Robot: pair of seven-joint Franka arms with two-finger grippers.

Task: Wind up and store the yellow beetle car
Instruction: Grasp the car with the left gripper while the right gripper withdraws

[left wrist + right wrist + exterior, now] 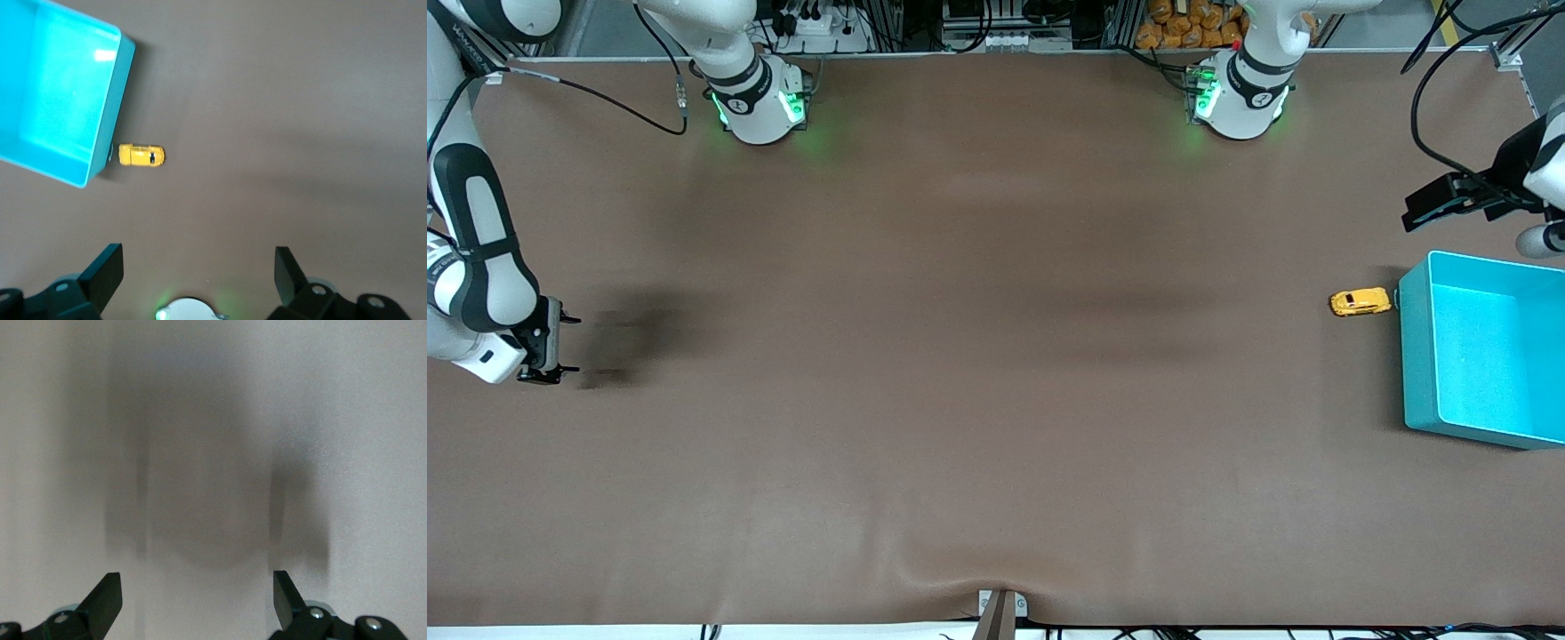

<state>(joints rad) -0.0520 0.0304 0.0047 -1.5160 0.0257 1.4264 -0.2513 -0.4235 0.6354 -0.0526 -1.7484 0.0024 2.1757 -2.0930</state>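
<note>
Item: yellow beetle car (1360,302), on table (978,373), touching turquoise bin (1485,356); long axis runs along the table's length. No legible writing. My left hand (199,280) and right hand (569,344): open, empty.

L pincer (198,273) spread wide, raised, empty. R pincer (569,344) spread wide, low, empty.

I can make out no readable text, label, brand, number or sign on anything from my station here.
</note>
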